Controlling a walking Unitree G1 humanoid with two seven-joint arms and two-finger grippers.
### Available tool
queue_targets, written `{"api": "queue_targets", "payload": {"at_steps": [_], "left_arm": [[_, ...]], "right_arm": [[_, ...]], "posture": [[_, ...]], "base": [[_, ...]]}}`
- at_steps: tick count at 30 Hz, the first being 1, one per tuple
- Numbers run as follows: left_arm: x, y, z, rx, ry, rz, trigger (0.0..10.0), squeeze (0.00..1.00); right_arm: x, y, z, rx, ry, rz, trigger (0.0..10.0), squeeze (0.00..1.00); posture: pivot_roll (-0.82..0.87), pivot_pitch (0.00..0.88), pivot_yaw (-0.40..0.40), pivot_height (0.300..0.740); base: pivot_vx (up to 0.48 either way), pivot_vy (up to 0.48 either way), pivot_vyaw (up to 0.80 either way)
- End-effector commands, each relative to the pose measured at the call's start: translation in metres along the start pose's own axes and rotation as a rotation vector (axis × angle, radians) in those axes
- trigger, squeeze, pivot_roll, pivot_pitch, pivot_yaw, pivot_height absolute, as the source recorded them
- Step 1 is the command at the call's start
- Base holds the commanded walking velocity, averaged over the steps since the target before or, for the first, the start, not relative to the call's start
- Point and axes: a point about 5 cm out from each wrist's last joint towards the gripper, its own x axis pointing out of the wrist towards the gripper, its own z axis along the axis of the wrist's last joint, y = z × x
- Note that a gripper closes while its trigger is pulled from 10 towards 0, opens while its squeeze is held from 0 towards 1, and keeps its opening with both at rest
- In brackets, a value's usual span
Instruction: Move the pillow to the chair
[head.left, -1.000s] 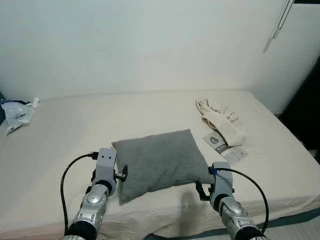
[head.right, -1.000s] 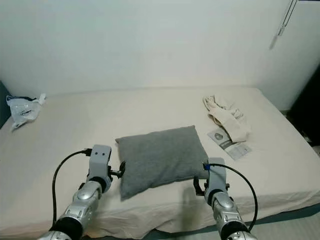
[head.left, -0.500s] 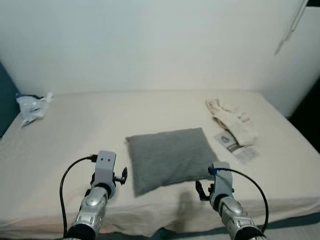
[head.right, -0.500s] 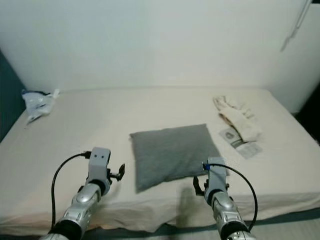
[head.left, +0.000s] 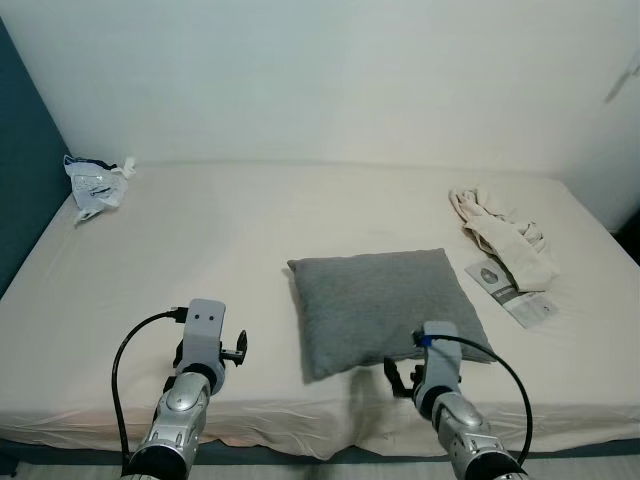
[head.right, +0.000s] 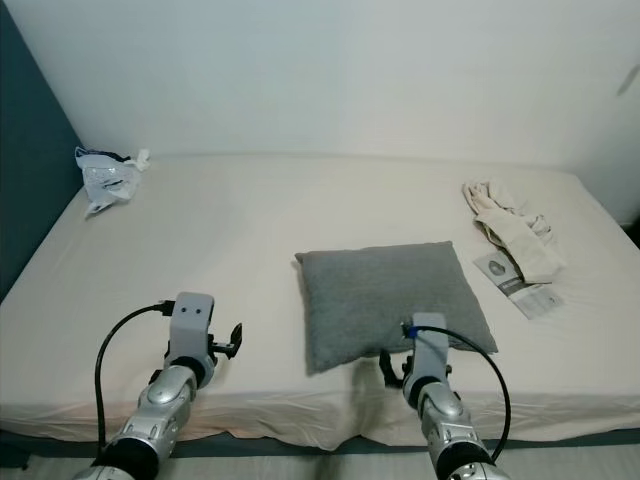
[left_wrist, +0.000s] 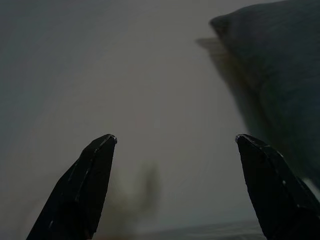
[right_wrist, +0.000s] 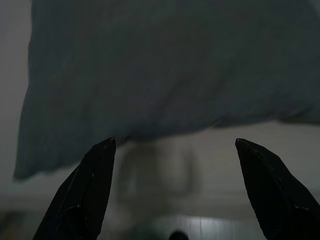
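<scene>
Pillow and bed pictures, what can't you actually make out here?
- Leaflet print: too small to read in the eye views.
- Contents of the plastic bag: crumpled, too small.
- Pillow right edge: cut off by the right wrist view's edge; view dark.
- Pillow's underside: hidden against the bed.

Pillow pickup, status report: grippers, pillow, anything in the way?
Left gripper open, empty, beside the pillow. Right gripper open at its near edge. Pillow flat on the bed, ungrasped. Nothing blocking.

The right gripper (right_wrist: 175, 145), its two black fingers (right_wrist: 95, 190) spread wide, points at the grey pillow (right_wrist: 170, 70) lying on the pale bed (right_wrist: 250, 150).
</scene>
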Motion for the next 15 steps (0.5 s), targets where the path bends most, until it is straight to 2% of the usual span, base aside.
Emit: {"api": "queue_targets", "payload": {"at_steps": [1,4,7,15], "left_arm": [[0.000,-0.004,0.001,-0.003,-0.003,-0.009,10.0,0.00],[0.001,-0.005,0.002,-0.008,-0.007,-0.012,10.0,0.00],[0.002,-0.005,0.003,-0.002,-0.006,-0.018,10.0,0.00],[0.002,-0.004,0.004,-0.017,-0.011,-0.002,10.0,0.00]], "right_arm": [[0.000,-0.005,0.006,0.011,-0.036,-0.022,10.0,0.00],[0.002,-0.011,0.020,-0.001,-0.084,-0.042,10.0,0.00],[0.006,-0.010,0.029,-0.016,-0.076,-0.011,10.0,0.00],[0.009,-0.007,0.038,-0.020,-0.097,0.034,10.0,0.00]], "posture": [[-0.04,0.083,-0.022,0.726],[-0.04,0.083,-0.017,0.726],[-0.04,0.082,-0.016,0.726],[-0.04,0.073,-0.029,0.691]], "base": [[0.000,0.000,0.00],[0.000,0.000,0.00],[0.000,0.000,0.00],[0.000,0.000,0.00]]}}
